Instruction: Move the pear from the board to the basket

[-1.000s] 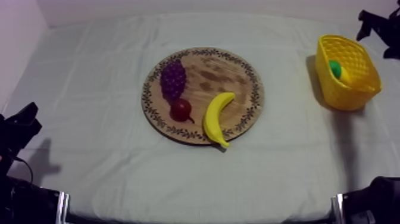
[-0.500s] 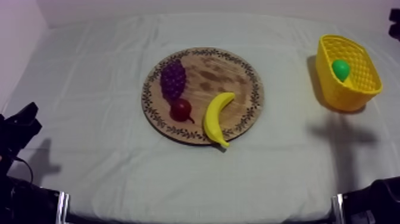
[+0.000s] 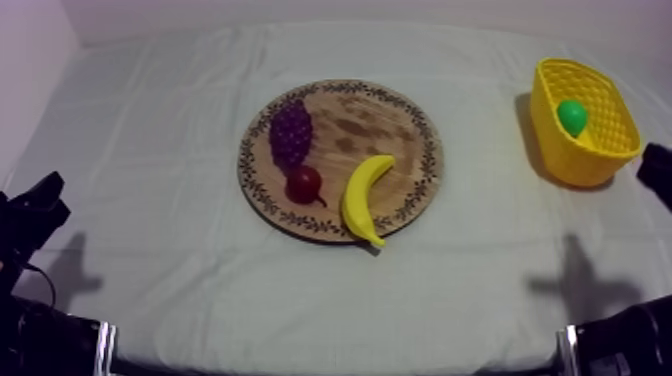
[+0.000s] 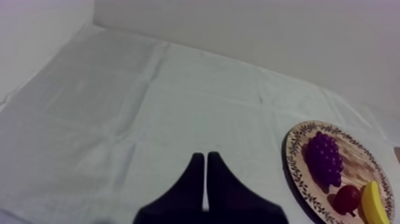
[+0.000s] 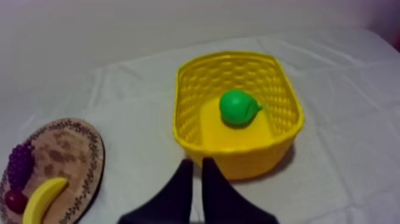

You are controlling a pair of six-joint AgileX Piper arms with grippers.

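Note:
The green pear (image 3: pixel 572 116) lies inside the yellow basket (image 3: pixel 600 152) at the table's far right; the right wrist view has the pear (image 5: pixel 238 107) resting on the floor of the basket (image 5: pixel 196 89). My right gripper (image 5: pixel 197 168) is shut on nothing, its fingers together just in front of the basket's near wall. In the top view a black part of the right arm (image 3: pixel 657 172) shows at the right edge, below the basket. My left gripper (image 4: pixel 205 164) is shut, a narrow wedge over bare cloth, left of the wooden board (image 4: pixel 296 161). The round board (image 3: pixel 400 125) sits mid-table.
On the board lie a bunch of grapes (image 3: pixel 290 133), a small red fruit (image 3: pixel 304 184) and a banana (image 3: pixel 362 197). The left arm (image 3: pixel 30 215) rests at the lower left edge. Bare cloth spreads between the board and the basket.
The right gripper has drawn back from above the basket, down along the right edge, and its fingers have closed on nothing. The pear has rolled slightly and now lies still in the basket.

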